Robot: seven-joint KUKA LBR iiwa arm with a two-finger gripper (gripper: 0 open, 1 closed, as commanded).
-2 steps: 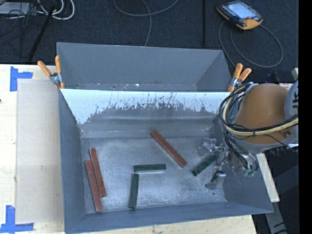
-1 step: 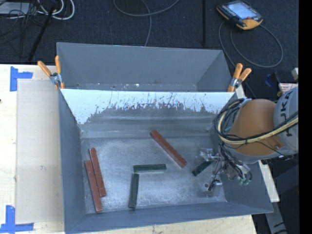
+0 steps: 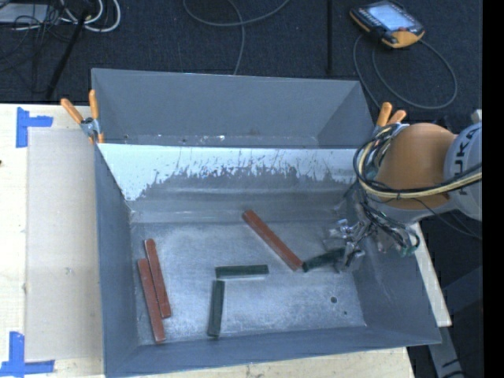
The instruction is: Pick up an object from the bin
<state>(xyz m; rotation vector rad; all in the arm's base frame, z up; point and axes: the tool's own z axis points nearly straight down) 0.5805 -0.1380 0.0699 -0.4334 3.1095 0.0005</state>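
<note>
Bin [image 3: 236,132]: grey metal, sloped walls, scuffed floor. The claw is low at the side where the arm enters.
Arm [image 3: 469,164]: reaches in over the rim and bends down to the floor.
Orange cover [image 3: 417,160]: a rounded shell on the wrist, above and behind the claw.
Cables [image 3: 368,162]: looped round the cover and running down toward the claw.
Claw [image 3: 347,252]: low, at or just above the floor, pointing into the bin. How far open it is cannot be told, nor whether it has hold of anything.
Long brown bar [image 3: 272,239]: lies flat on a diagonal, inward of the claw. Its near end is close to the claw, its far end further up the floor.
Brown bar pair [image 3: 157,280]: two slim reddish bars side by side, well apart from the claw at the far side of the floor.
Dark bar, crosswise [image 3: 242,272]: lies flat, beyond the long brown bar's near end as seen from the claw.
Dark bar, lengthwise [image 3: 216,308]: just below the crosswise one, at a right angle to it.
Short dark bar [image 3: 319,263]: the smallest piece, slim, straight and near-black. It lies on the floor. Its long axis runs almost straight away from the claw, with the claw end a little higher in the view. One end is at the claw tip; the other is just beside the long brown bar's near end, and contact cannot be told.
</note>
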